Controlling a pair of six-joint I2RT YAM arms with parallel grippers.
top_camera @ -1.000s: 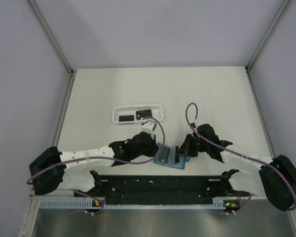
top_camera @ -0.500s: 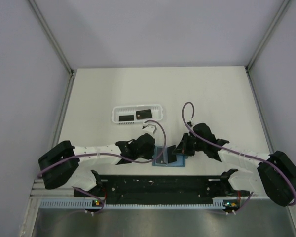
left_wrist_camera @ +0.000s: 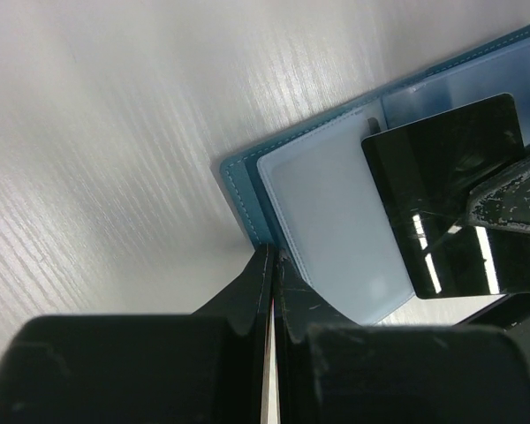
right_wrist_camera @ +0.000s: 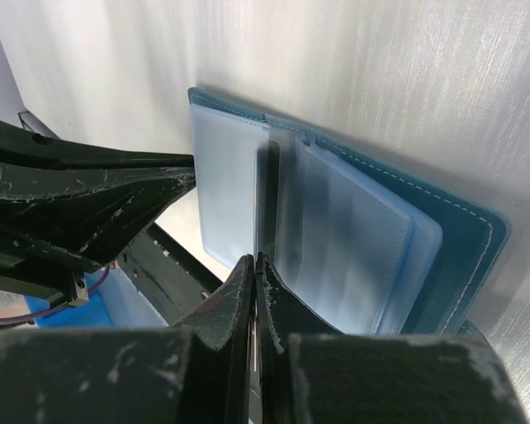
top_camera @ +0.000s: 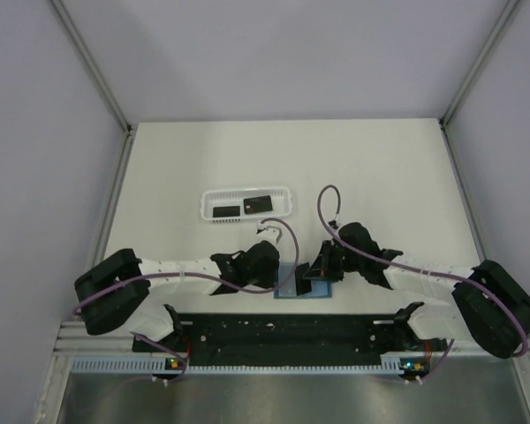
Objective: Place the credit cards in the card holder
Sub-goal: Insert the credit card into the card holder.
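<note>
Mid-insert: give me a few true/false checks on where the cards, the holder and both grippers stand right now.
1. The card holder lies open on the table. True.
2. The white basket holds no cards. False: two black cards lie in it.
3. The right gripper is shut on a credit card. True.
4. The left gripper hangs open over the basket. False: it is shut at the card holder's edge.
5. The held credit card sits fully inside a sleeve. False: most of its face shows outside the clear sleeves.
</note>
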